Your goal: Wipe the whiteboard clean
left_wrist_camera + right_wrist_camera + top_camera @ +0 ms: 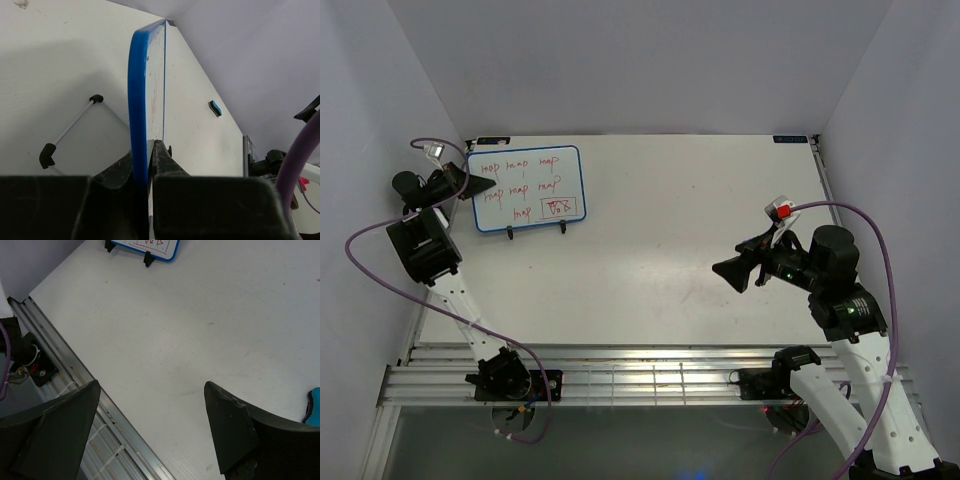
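Whiteboard (525, 188), red-scribbled, has its edge clenched by the left hand (150, 150); right hand (151, 390), released, hovers well apart.

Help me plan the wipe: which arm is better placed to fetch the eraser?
Right. The right gripper is open and free, with the eraser lying close beside it. The left gripper is shut on the whiteboard, at its blue frame.

White whiteboard (525, 190) with blue frame and red marks, teal eraser (215, 108), purple cable (294, 159)
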You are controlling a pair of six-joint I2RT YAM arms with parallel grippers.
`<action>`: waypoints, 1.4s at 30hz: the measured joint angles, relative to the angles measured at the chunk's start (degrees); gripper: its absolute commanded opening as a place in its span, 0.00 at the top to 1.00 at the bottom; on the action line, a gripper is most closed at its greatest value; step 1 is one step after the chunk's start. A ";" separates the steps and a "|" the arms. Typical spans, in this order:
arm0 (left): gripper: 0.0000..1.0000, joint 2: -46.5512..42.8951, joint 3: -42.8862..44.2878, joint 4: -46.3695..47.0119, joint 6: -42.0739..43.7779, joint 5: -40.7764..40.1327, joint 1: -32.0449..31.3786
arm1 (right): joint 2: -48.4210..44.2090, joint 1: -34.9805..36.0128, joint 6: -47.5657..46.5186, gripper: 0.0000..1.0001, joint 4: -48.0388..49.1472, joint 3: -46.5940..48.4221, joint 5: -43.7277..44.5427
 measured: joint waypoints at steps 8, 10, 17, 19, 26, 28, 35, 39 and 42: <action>1.00 0.04 -2.54 15.02 -10.82 -1.14 0.42 | -0.50 0.00 -0.02 0.10 0.00 0.28 0.04; 1.00 0.04 -2.56 16.87 -12.22 -1.42 0.39 | -0.68 0.00 -0.02 0.10 0.00 0.28 0.07; 1.00 0.02 -2.58 21.22 -14.95 -4.42 0.44 | -1.20 0.00 -0.02 0.10 0.00 0.28 0.07; 1.00 0.02 -2.58 21.92 -15.30 -5.60 0.46 | -1.20 0.00 -0.02 0.10 0.02 0.28 0.07; 1.00 -0.11 -2.71 23.26 -17.53 -8.72 0.55 | -1.77 0.00 -0.02 0.10 0.00 0.28 0.07; 1.00 -0.31 -3.06 23.61 -18.18 -9.25 0.57 | -1.77 0.00 -0.02 0.10 0.02 0.28 0.07; 1.00 -0.63 -3.21 23.85 -20.20 -10.78 -0.20 | -1.79 0.00 -0.02 0.10 0.02 0.28 0.07; 1.00 -1.16 -1.38 23.71 -20.52 -12.83 -1.81 | -1.77 0.00 -0.02 0.10 0.02 0.28 0.07; 1.00 -2.56 -0.17 23.74 -20.74 -14.95 -3.34 | -1.77 0.00 -0.02 0.10 0.02 0.28 0.09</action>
